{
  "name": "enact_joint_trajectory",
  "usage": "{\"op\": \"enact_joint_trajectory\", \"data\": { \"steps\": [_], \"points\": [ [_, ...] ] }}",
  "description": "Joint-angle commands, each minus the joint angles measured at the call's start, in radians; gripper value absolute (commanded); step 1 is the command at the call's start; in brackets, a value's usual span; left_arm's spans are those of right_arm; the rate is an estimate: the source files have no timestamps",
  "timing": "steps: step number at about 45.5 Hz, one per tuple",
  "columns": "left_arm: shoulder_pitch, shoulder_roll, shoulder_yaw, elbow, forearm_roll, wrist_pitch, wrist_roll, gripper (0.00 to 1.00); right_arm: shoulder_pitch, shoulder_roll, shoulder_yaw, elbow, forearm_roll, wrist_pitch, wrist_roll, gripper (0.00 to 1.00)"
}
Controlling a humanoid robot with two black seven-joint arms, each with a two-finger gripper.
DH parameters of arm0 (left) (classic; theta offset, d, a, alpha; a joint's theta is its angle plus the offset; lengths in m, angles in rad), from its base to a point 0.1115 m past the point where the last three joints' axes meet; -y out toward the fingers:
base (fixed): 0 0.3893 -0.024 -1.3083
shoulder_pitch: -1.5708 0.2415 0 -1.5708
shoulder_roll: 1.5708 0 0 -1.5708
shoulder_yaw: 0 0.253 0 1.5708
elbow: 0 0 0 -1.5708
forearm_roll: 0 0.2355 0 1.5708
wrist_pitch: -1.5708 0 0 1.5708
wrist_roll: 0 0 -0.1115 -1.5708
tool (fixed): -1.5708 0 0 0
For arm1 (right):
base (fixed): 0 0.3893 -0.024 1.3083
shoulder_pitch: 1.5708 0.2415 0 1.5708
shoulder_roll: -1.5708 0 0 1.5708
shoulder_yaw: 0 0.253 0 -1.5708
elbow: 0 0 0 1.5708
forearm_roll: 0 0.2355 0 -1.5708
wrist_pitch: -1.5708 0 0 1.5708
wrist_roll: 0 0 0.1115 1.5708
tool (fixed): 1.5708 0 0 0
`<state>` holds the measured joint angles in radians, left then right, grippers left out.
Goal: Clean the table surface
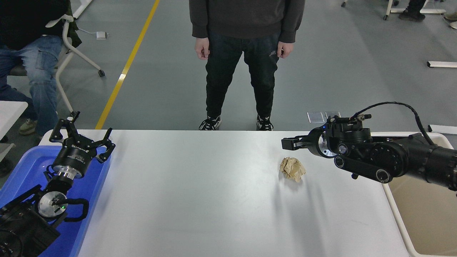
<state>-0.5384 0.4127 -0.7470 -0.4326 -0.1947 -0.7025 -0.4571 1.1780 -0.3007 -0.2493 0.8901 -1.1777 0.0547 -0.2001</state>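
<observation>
right gripper [290,143] is held above the table surface [200,200], just beyond a crumpled brown paper ball [292,169]; whether it is parted or closed cannot be told. left gripper [81,135] is parked spread wide over the blue bin [21,171]. the tabletop is seen white, matte, round-cornered.

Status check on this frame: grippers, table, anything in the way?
Left gripper parked open over blue bin. Right gripper above crumpled paper ball, not touching; fingers unclear. Table surface not yet cleaned. Path unobstructed.
</observation>
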Motion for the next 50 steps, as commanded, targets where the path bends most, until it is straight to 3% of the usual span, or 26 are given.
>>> {"op": "enact_joint_trajectory", "data": {
  "steps": [1,16,50],
  "points": [
    [0.0,0.0,0.0,0.0,0.0,0.0,0.0,1.0,-0.063,0.095,-0.016,-0.115,-0.005,-0.019,0.01,1.0],
    [0.0,0.0,0.0,0.0,0.0,0.0,0.0,1.0,-0.103,0.203,-0.01,-0.203,-0.002,-0.046,0.01,1.0],
    [0.0,0.0,0.0,0.0,0.0,0.0,0.0,1.0,-0.176,0.21,-0.018,-0.275,-0.002,-0.092,0.033,1.0]
  ]
}}
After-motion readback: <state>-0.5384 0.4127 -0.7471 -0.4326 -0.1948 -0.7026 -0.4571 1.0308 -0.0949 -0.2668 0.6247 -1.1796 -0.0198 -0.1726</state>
